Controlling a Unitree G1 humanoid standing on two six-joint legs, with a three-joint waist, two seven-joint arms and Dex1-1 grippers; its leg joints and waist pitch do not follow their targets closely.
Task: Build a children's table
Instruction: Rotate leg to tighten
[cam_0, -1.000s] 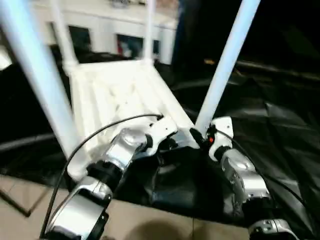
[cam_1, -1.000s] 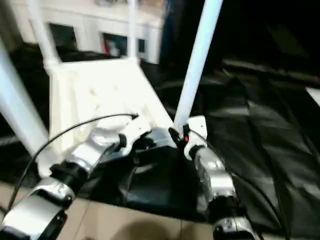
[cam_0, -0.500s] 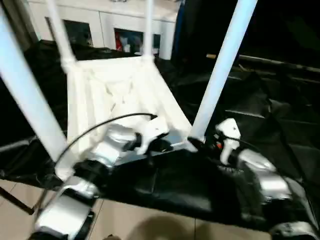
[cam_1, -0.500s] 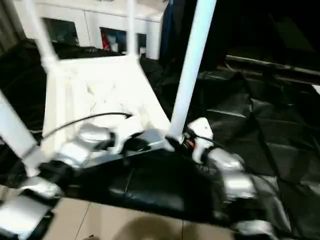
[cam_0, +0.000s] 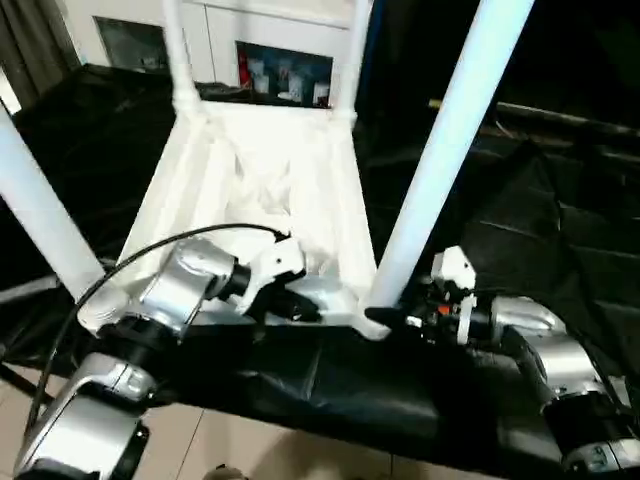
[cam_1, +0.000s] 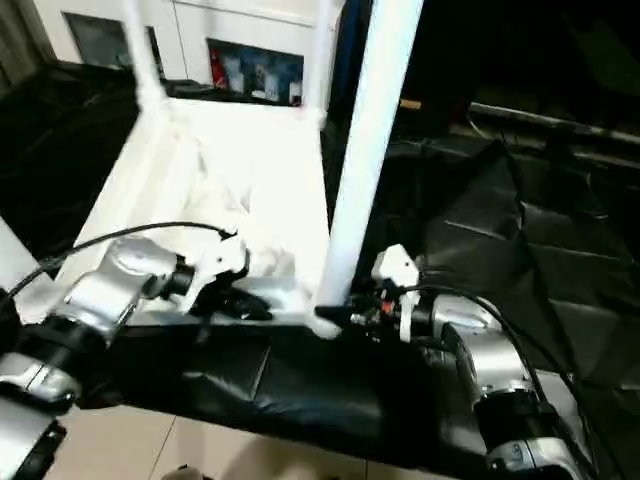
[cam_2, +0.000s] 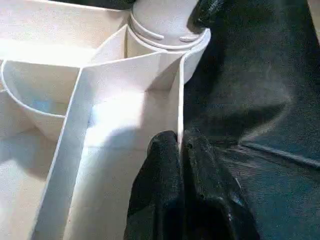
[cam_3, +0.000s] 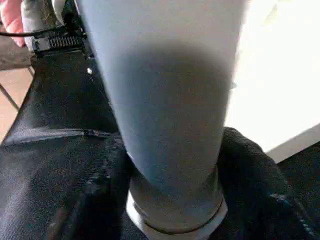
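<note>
Where you look down from the head, your table top (cam_0: 270, 200) lies underside up on the black-draped bench (cam_0: 540, 230), four legs (cam_0: 440, 160) standing in its corner sockets. Left hand (cam_0: 290, 300) sits at the near rim; right hand (cam_0: 385, 318) at the near right leg's base. Left wrist view: your fingers (cam_2: 167, 175) pinch the thin rim wall. Right wrist view: your fingers (cam_3: 250, 175) clamp either side of the leg above its socket (cam_3: 175, 220).

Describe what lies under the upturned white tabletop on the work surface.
The tabletop lies ribbed side up on a black cloth, which spreads out beyond its edges. What the cloth covers beneath cannot be seen. The left gripper pinches the tabletop's near wall.
</note>
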